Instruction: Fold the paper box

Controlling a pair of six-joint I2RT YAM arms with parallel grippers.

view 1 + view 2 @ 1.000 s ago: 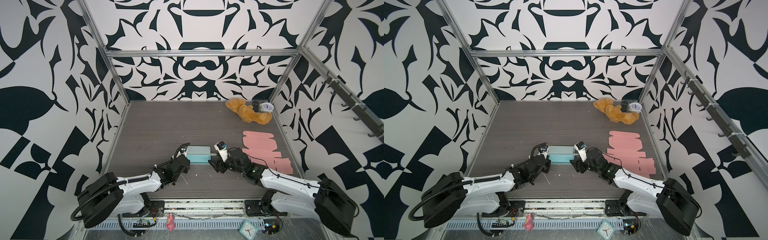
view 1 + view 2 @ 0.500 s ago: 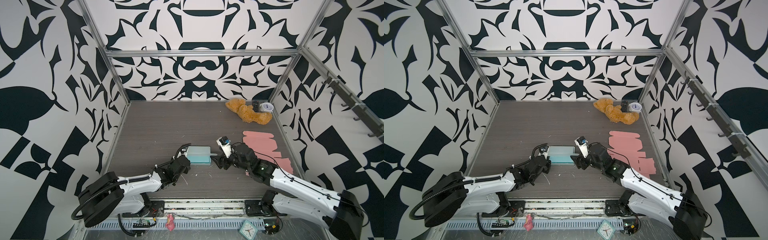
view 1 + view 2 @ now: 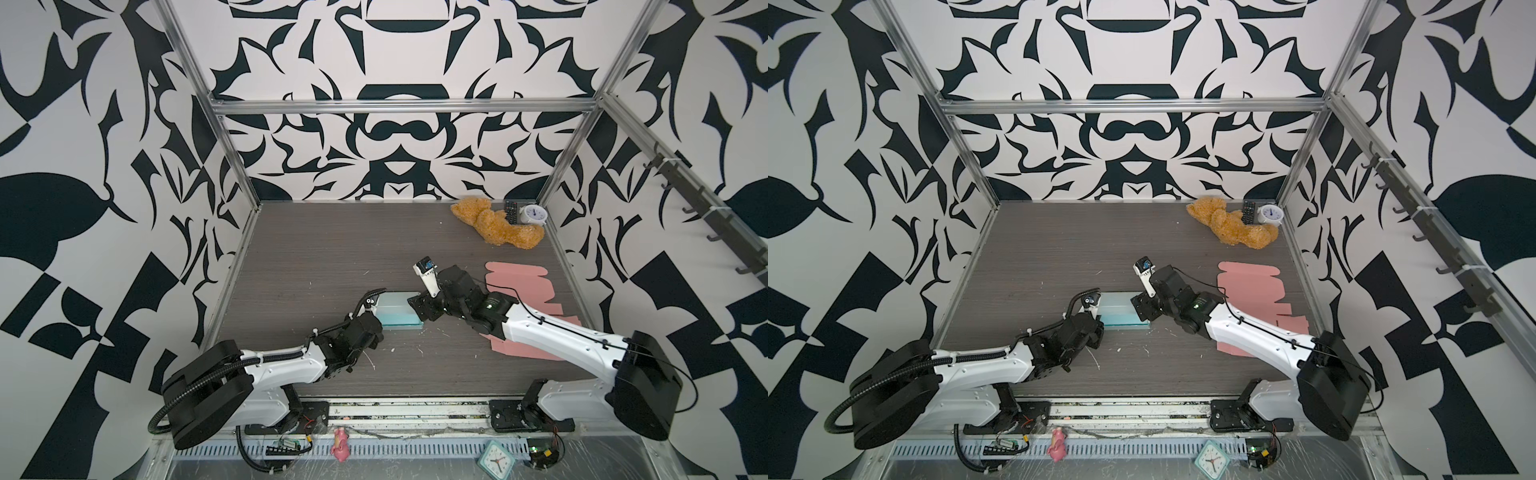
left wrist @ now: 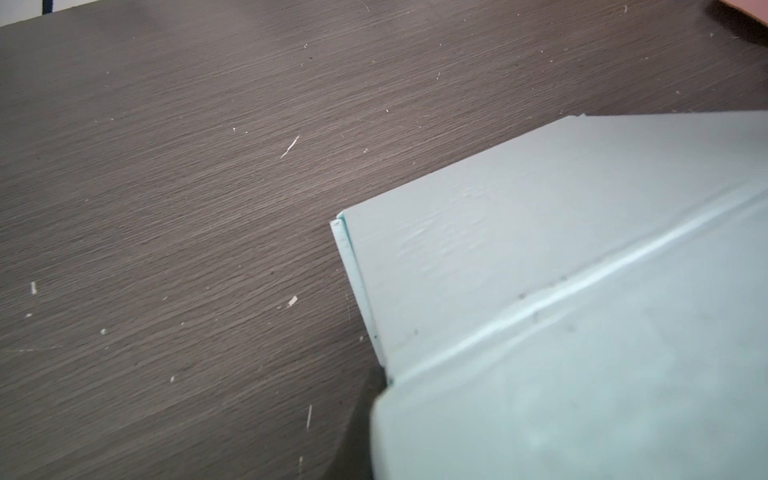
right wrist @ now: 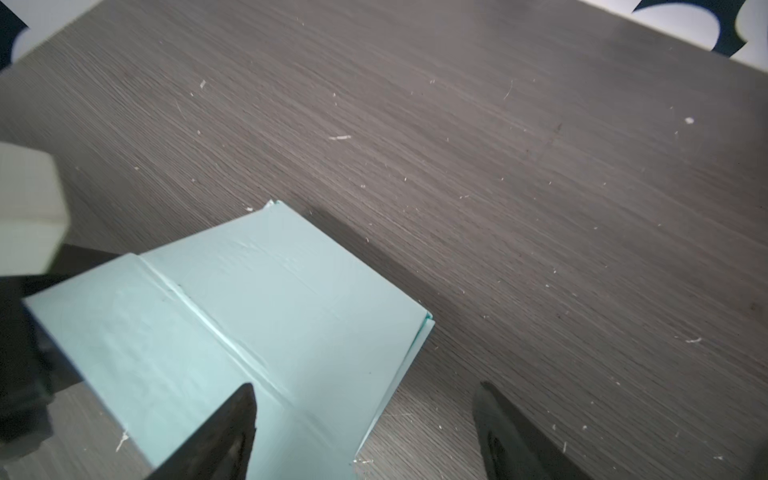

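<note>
Left wrist view, and of my left fingers just one dark tip shows. The paper box (image 4: 561, 291) fills the corner, its near face a soft blur running off two edges. In both top views my left gripper (image 3: 374, 323) sits at the box's end with its fingertips buried under my own wrist: spread or pinched, can't tell. Of my right gripper (image 5: 363, 390) nothing pokes into the wrist view. In the top views, pink sheets (image 3: 519, 286) vanish partly under my right arm (image 3: 552, 336).
</note>
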